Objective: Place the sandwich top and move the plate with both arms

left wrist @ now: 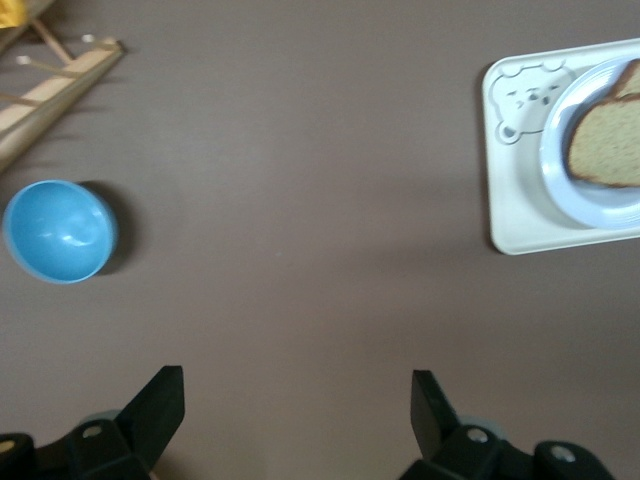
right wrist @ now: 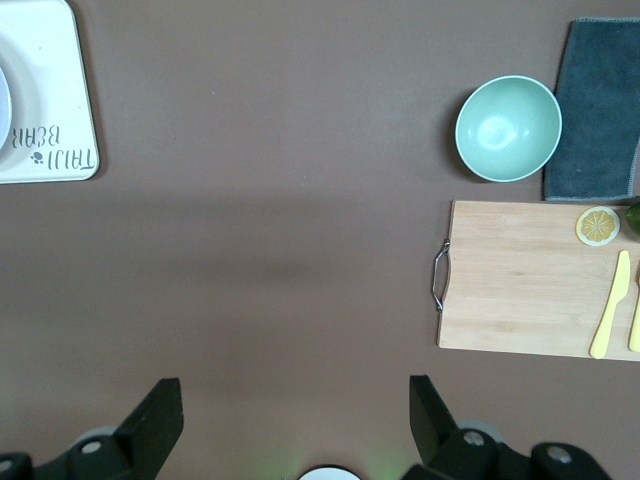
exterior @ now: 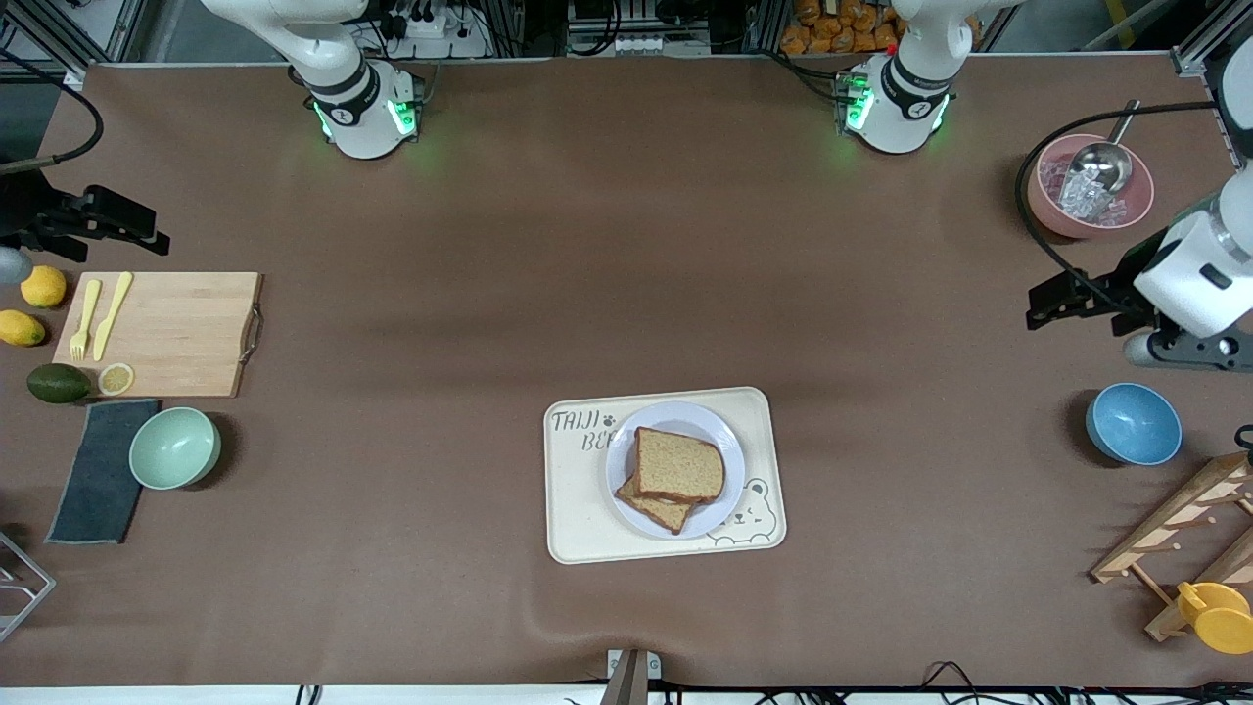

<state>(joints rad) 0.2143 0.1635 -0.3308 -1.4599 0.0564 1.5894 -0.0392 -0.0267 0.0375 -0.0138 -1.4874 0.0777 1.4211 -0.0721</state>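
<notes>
Already the plain speckled brown bread slice (exterior: 679, 464) lies on another slice on the round pale lavender plate (exterior: 718, 431), in the cream bear tray (exterior: 578, 519); the left gripper (left wrist: 298, 405) hangs near the blue bowl (left wrist: 58, 230), jaws wide, empty; the right gripper (right wrist: 296, 402) beside the wooden board (right wrist: 520, 280), likewise.

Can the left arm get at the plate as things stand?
Probably yes. The left tool hangs open over bare table near the blue bowl, and nothing stands between it and the plate on the tray.
</notes>
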